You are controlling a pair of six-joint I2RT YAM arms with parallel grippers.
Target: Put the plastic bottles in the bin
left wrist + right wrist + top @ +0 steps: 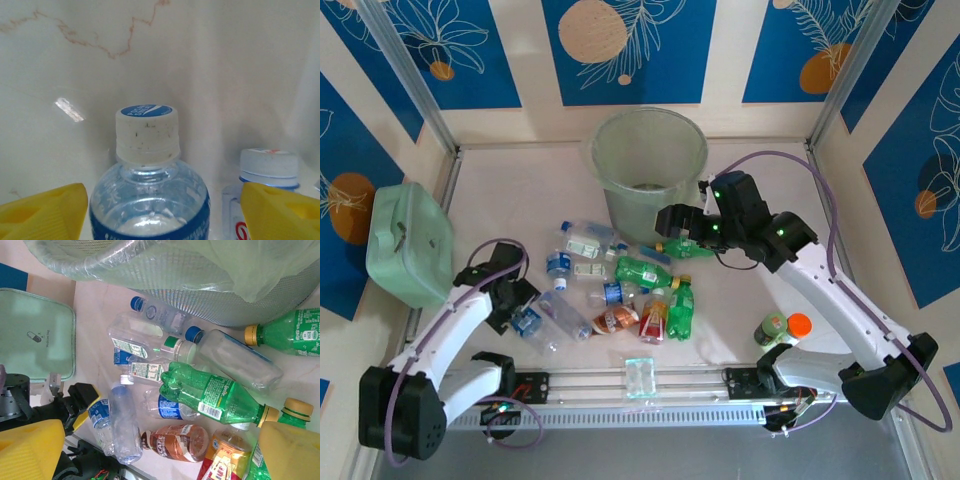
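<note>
The clear blue-labelled bottle [149, 200] lies at the left edge of the pile [620, 290], cap pointing toward the left gripper [162, 195]. That gripper's parted fingers flank the bottle, with a gap on one side. The right gripper [672, 232] hangs wide open and empty beside the bin [620, 200], farther off.

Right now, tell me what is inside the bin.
The bin holds a thin plastic liner. From the top view its floor shows a dim dark patch, too blurred to name. The near wall covers part of the floor.
</note>
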